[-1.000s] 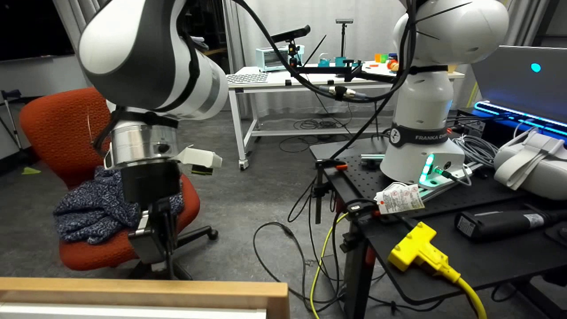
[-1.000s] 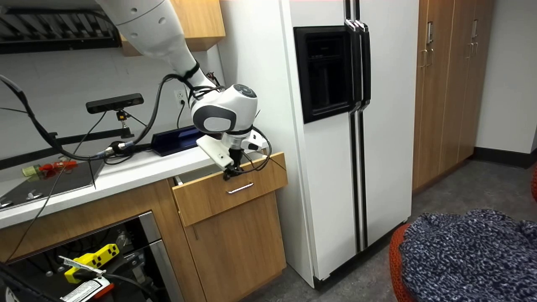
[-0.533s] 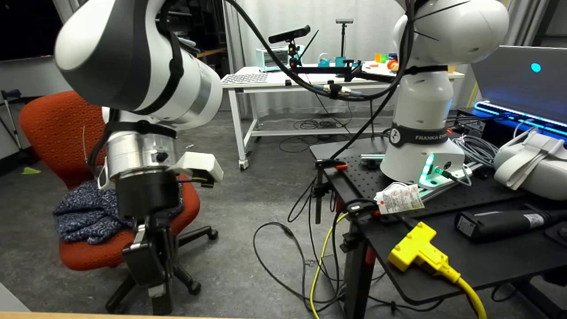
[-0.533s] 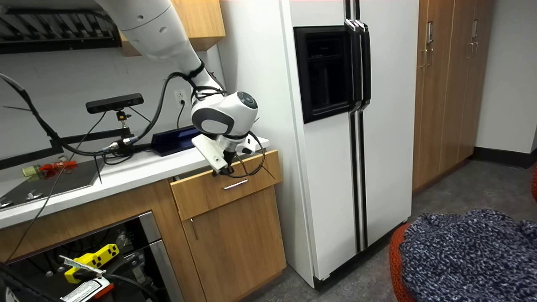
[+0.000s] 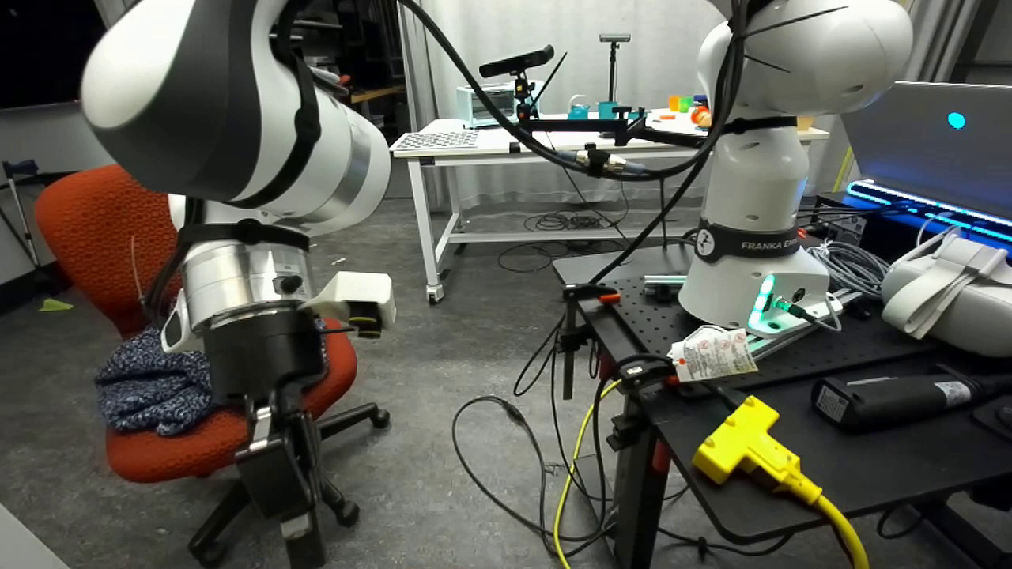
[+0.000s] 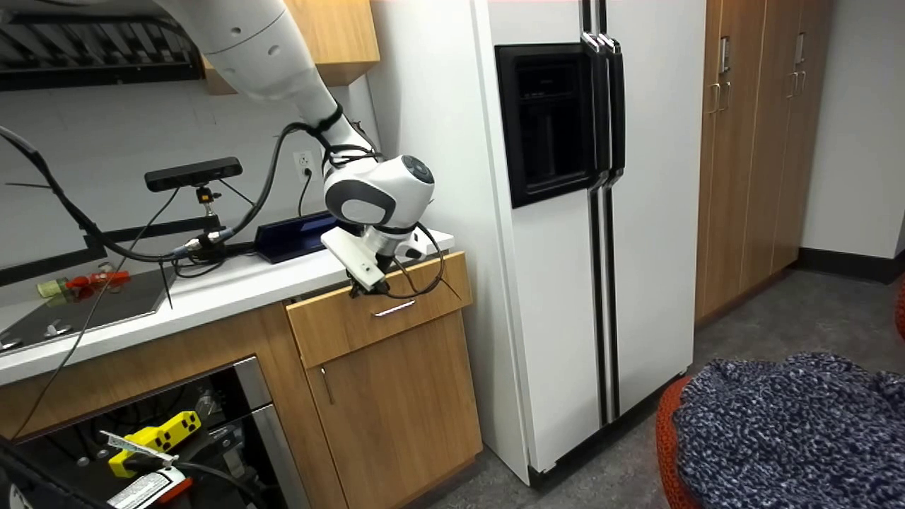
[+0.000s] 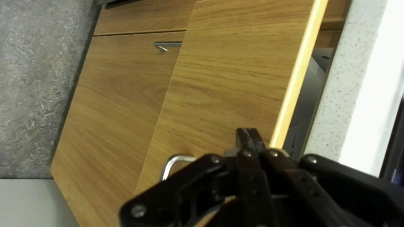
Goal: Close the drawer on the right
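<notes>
"Where does the drawer stand?"
"Under the white counter, just beside the refrigerator, its front jutting out, with a gap behind the pale rim."
"And the gripper?"
"Slanting down at that front, near the metal handle, its fingers drawn together side by side (touching it or not, I can't tell from here)."

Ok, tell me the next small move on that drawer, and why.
I'd likely press the shut pincer straight inward against the drawer: its tips show before the drawer's front, though contact is hard to confirm, and the wrist view shows a gap between the drawer's top edge and the countertop.
</notes>
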`<state>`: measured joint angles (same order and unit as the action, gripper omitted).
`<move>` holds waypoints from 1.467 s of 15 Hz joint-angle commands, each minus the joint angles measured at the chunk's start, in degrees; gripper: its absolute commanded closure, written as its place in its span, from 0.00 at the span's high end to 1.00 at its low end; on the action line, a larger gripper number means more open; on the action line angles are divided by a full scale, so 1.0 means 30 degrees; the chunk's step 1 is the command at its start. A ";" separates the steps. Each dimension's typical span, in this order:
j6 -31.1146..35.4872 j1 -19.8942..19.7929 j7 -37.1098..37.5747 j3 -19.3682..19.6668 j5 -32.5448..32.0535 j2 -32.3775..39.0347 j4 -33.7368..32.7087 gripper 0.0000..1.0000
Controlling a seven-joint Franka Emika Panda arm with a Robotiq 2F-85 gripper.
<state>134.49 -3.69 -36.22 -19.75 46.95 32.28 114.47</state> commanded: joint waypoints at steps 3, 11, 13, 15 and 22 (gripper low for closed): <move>-0.0355 0.0849 -0.0148 0.1156 -0.1587 -0.0895 0.0511 0.00; -0.0263 0.0946 -0.0273 0.0626 -0.0256 -0.0026 0.0052 0.00; -0.0391 0.0998 -0.0342 0.0481 0.0136 0.0129 -0.0010 0.00; -0.0538 0.1041 -0.0453 0.0290 0.0619 0.0242 -0.0032 0.00; -0.1136 0.1294 -0.1113 -0.0316 0.2800 0.0538 -0.0224 0.00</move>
<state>133.45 -0.68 -37.16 -20.14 51.40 33.24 115.07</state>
